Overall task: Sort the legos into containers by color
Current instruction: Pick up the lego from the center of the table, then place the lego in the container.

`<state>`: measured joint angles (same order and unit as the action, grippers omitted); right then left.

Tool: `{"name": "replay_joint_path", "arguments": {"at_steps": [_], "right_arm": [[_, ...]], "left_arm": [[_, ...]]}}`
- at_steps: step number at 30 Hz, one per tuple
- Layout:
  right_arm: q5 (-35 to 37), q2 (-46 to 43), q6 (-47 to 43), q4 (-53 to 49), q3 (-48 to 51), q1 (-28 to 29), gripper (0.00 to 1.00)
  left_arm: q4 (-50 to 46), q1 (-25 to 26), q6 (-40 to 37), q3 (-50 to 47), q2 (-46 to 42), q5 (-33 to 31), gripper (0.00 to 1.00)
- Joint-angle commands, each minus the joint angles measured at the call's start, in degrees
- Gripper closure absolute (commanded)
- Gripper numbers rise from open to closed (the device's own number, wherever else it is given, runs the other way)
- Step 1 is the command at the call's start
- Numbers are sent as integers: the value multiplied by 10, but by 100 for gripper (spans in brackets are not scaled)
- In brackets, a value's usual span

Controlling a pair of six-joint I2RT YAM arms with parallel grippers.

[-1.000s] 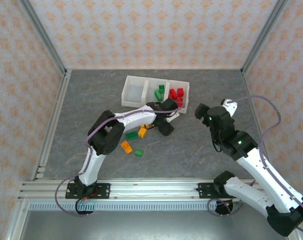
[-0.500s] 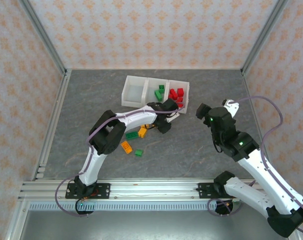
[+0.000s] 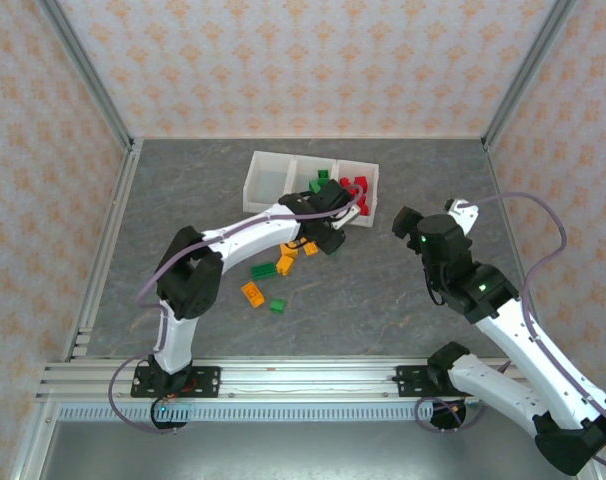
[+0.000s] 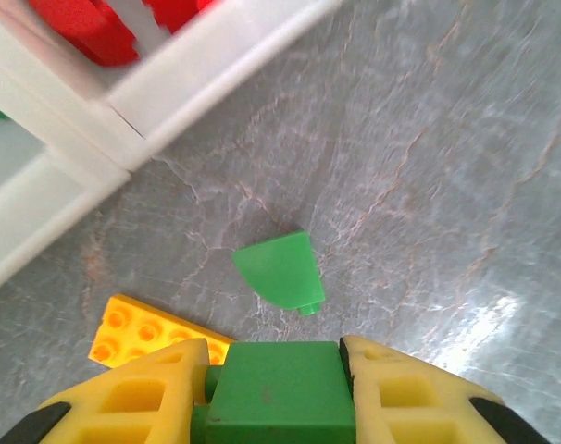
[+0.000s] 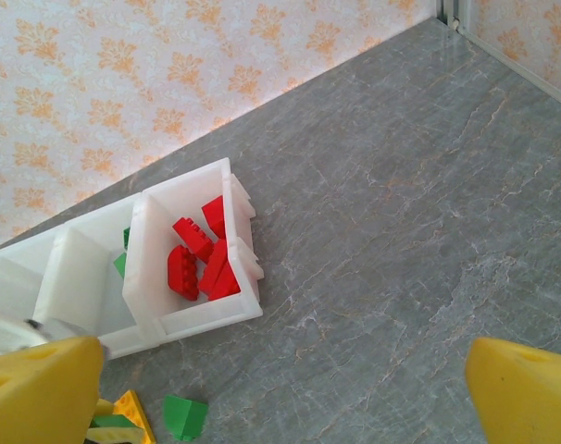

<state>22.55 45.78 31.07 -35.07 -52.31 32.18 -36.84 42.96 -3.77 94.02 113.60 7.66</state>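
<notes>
- Clamping a green brick (image 4: 276, 400) at the bottom centre, our left gripper (image 4: 276, 365) pinches its two sides for carrying.
- Just above it, a green wedge (image 4: 279, 268) and an orange plate (image 4: 142, 328) lie unsorted on the table (image 4: 429, 185).
- The tray (image 4: 179, 79) crosses the upper left with the reds (image 4: 77, 28) grouped inside. We judge the neighbouring compartment (image 4: 7, 162) to be the target.
- Our right gripper (image 5: 280, 393) hangs empty, jaws wide.

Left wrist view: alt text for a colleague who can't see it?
The left gripper is shut on a green brick, bottom centre. Beyond it on the grey table lie a green sloped piece and an orange plate, the white tray with red bricks at upper left.
</notes>
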Motion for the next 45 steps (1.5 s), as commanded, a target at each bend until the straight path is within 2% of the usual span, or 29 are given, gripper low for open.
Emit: {"name": "replay_joint_path", "arguments": {"at_steps": [1,10,15,21,32,41,44,45], "right_arm": [[15,4,-3,4,-6,-4,0],[19,4,-11,2,-14,-4,0],[31,2,-16,-9,-17,-4,0],[42,-11,-13,-19,-3,-4,0],[64,-28,-21,-33,16,-4,0],[65,-25,-28,-27,23,-4,1],[64,-24,-27,-25,24,-4,0],[62,-24,-27,-24,23,-4,0]], "left_arm": [[-1,-23,29,1,-30,5,80],[42,-103,116,93,13,-21,82],[47,-112,167,168,68,-104,79],[64,-119,224,219,120,-121,78],[33,-123,244,288,207,-151,77],[18,-129,237,312,226,-159,62],[15,-128,235,311,219,-162,52],[15,-129,235,308,215,-163,44]]}}
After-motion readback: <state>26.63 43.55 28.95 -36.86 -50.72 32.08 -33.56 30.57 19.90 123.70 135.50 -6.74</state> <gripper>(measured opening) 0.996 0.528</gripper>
